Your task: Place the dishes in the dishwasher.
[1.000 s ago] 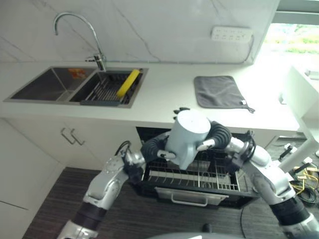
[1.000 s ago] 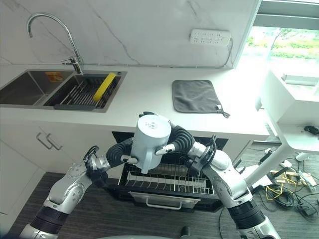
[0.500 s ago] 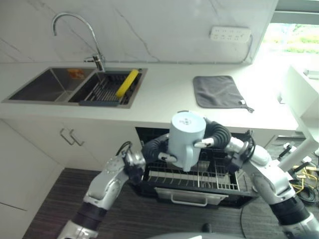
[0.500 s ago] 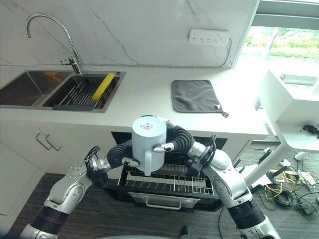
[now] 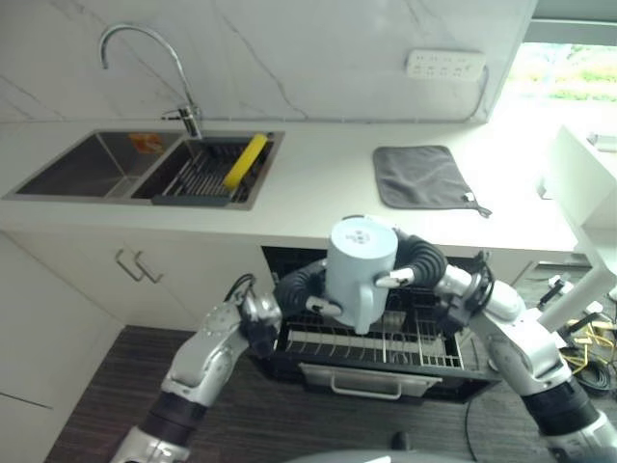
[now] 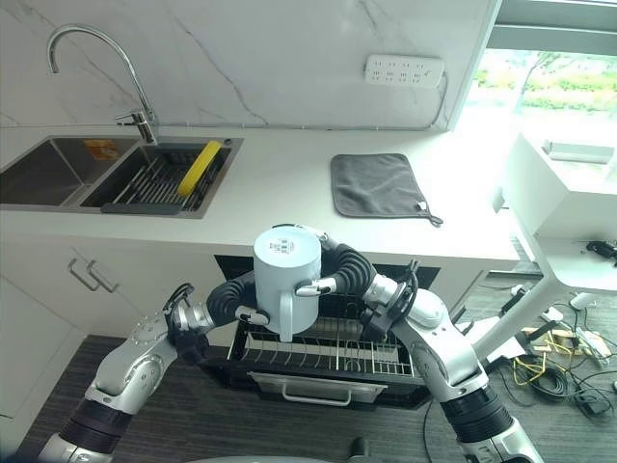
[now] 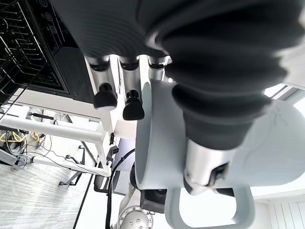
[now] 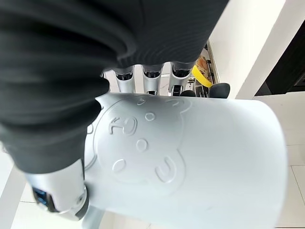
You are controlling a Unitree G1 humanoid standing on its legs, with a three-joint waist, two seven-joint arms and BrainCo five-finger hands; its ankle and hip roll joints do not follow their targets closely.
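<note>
Mug: pale blue-grey, upside down, flat base up, handle facing the camera at 6 o'clock. Held in the air between both hands, above the rack, not touching it.

Left hand: on the mug's 8 o'clock side. In the left wrist view the thumb presses the mug wall beside the handle and the fingers reach round the far side, so it is curled on the mug.

Right hand: on the mug's 3 o'clock side. In the right wrist view the fingers wrap over the mug's far edge and the thumb lies against the near wall; likewise closed on the mug.

Rack: dark wire dish rack, pulled out of the dishwasher opening under the counter. What it carries cannot be made out behind the mug and arms.

Counter: white. Grey cloth lies flat at 1 o'clock from the mug. Sink with 2 basins at 10 o'clock; the basin nearer the mug holds a dark drainer with a yellow item tilted across it. Tap stands behind the sink. Socket strip on the wall at 1 o'clock.
</note>
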